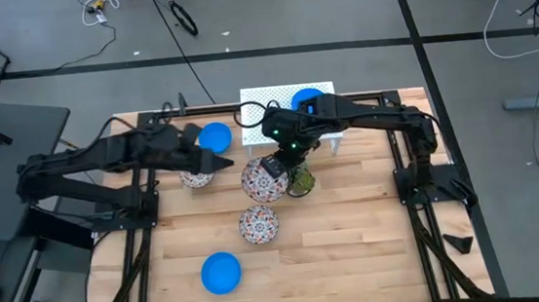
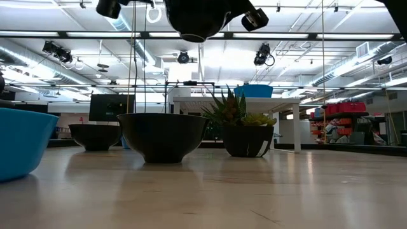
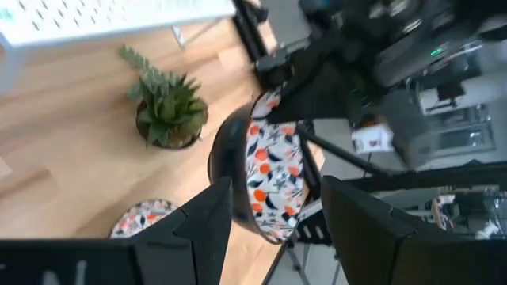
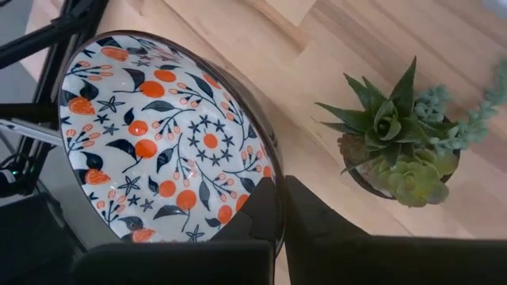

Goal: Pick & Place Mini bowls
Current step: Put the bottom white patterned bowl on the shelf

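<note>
While no readable writing shows, I see my right gripper (image 1: 273,166) clamped on a patterned bowl (image 1: 259,180) rim, lifted; plant (image 1: 300,180) just beside, left gripper (image 1: 220,162) parted nearby.
</note>
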You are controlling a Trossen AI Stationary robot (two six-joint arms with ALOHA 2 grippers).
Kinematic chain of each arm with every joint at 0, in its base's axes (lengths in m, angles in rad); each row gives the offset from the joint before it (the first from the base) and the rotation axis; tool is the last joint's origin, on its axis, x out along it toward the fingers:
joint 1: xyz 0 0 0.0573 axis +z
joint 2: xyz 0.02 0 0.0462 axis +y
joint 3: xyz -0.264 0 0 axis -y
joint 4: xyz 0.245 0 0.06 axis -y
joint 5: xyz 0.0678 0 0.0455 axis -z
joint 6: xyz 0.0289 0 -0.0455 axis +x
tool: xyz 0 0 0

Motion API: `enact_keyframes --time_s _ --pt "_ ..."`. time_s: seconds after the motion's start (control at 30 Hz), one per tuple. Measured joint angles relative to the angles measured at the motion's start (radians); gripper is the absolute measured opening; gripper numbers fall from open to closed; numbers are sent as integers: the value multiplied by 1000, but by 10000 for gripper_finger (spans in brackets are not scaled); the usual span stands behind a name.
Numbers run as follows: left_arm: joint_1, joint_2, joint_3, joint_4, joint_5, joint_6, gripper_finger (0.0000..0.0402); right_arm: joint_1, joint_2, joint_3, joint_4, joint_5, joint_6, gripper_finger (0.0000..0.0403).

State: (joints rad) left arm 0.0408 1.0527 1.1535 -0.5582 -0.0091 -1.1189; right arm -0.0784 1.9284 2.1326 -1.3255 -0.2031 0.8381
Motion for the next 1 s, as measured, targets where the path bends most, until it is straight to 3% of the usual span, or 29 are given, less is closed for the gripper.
enact_keyframes --time_s 0.2,0.63,1.0 --pt "-26 99 10 2 66 -26 199 0 -4 0 -5 0 -15 2" --pt "-44 214 10 18 76 -82 197 9 -4 0 -7 -21 -35 2" --pt "-42 221 10 45 71 -166 105 17 -4 0 -22 -25 -10 2"
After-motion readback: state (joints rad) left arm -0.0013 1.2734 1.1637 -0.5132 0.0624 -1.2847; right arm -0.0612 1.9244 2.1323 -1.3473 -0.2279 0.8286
